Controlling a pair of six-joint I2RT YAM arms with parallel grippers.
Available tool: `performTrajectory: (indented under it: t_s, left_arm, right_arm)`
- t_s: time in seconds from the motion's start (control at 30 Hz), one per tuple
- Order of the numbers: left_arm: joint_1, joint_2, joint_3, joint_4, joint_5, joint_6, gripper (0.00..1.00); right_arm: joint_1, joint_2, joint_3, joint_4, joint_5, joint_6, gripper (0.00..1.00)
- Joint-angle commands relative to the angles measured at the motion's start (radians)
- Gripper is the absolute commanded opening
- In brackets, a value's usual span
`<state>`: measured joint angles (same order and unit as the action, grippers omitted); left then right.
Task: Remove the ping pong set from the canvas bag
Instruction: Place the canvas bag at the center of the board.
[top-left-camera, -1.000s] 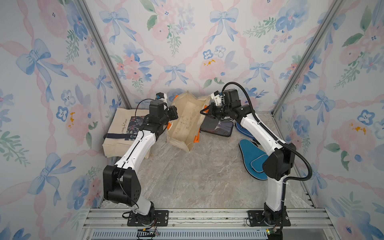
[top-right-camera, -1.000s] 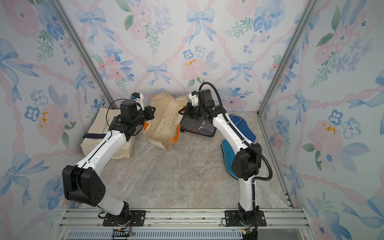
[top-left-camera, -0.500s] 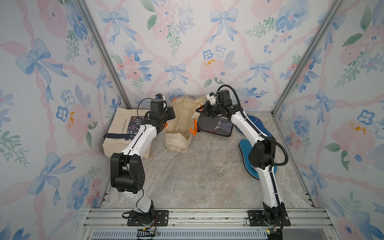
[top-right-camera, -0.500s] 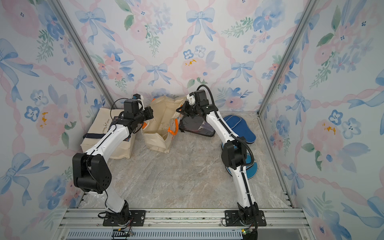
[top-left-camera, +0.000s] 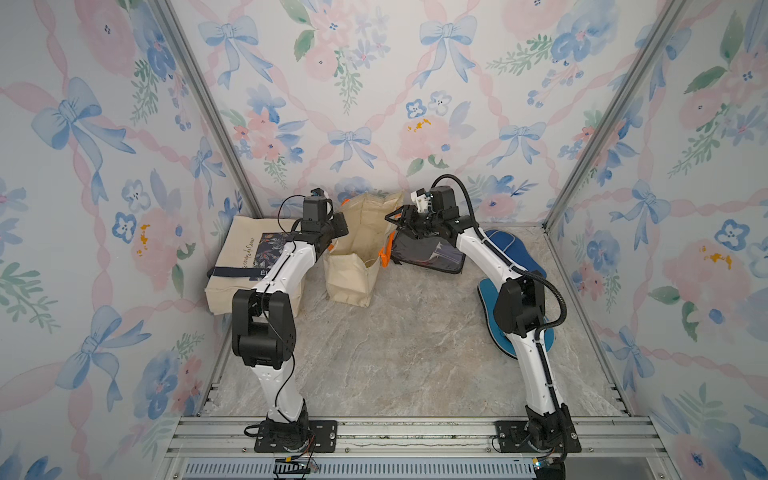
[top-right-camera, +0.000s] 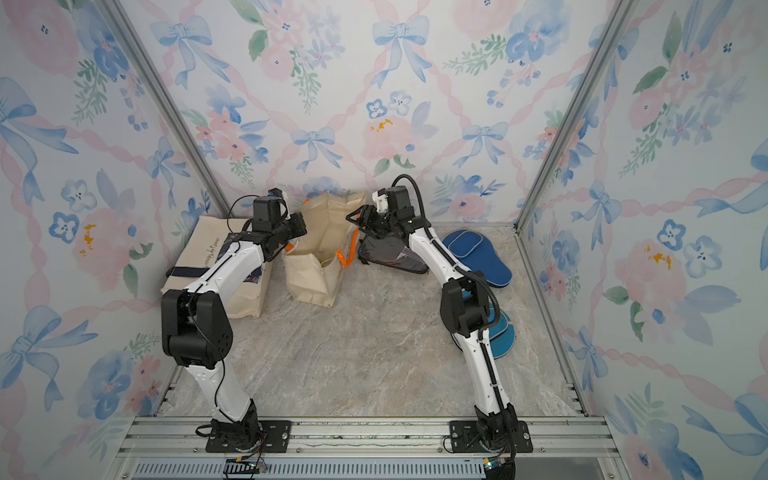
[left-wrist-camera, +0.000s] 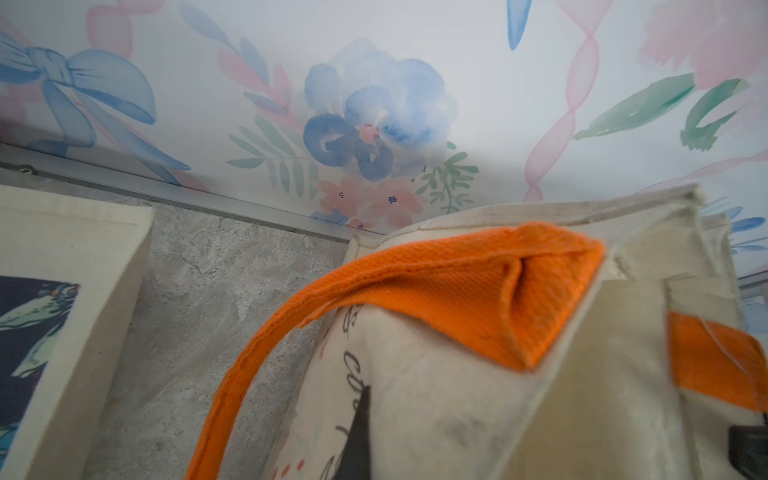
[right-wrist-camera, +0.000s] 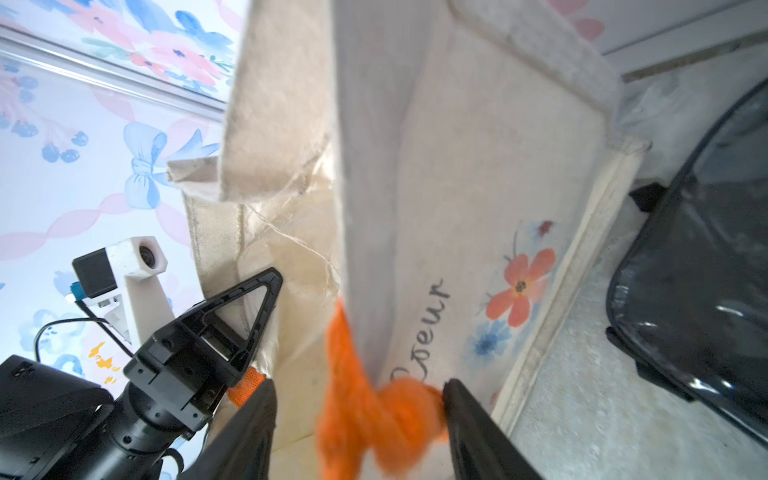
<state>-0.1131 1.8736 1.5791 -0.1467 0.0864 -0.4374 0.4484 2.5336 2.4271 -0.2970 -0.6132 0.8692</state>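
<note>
The cream canvas bag (top-left-camera: 361, 249) with orange handles stands open-topped at the back of the table. My left gripper (top-left-camera: 337, 226) is shut on its left rim; one black fingertip (left-wrist-camera: 359, 432) presses the printed cloth. My right gripper (right-wrist-camera: 357, 415) hangs open at the bag's right rim, and a blurred orange handle (right-wrist-camera: 374, 407) lies loose between its fingers. The ping pong set (top-left-camera: 432, 255), a dark pouch with a clear front, lies on the table just right of the bag, outside it, below my right arm. What the bag holds is hidden.
A second cream bag (top-left-camera: 245, 266) with a dark print lies flat at the left wall. Two blue paddle-shaped cases (top-left-camera: 511, 249) (top-right-camera: 503, 336) lie along the right wall. The back wall stands close behind the bag.
My right gripper has opened and let go of the orange handle. Both arms drew back towards the rear wall, and the bag moved back with them.
</note>
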Motion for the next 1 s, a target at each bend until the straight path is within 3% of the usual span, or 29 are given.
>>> performTrajectory:
  t_s: [0.0, 0.13, 0.33, 0.53, 0.97]
  left_arm:
    - [0.004, 0.035, 0.039, 0.023, 0.009, 0.014, 0.12]
    - [0.004, 0.054, 0.071, 0.016, 0.008, 0.023, 0.34]
    - [0.004, 0.028, 0.113, 0.018, -0.006, 0.041, 0.57]
    - [0.004, -0.033, 0.161, 0.017, -0.032, 0.084, 0.98]
    - [0.075, -0.24, 0.116, -0.045, -0.223, 0.146, 0.98]
  right_arm:
    - [-0.003, -0.113, -0.072, 0.009, 0.042, -0.076, 0.71]
    - [-0.011, -0.249, -0.216, -0.041, 0.161, -0.195, 0.91]
    - [-0.007, -0.413, -0.438, -0.005, 0.297, -0.301, 0.99]
    - [0.011, -0.525, -0.617, 0.116, 0.344, -0.339, 1.0]
    - [0.078, -0.758, -0.933, 0.325, 0.486, -0.497, 1.0]
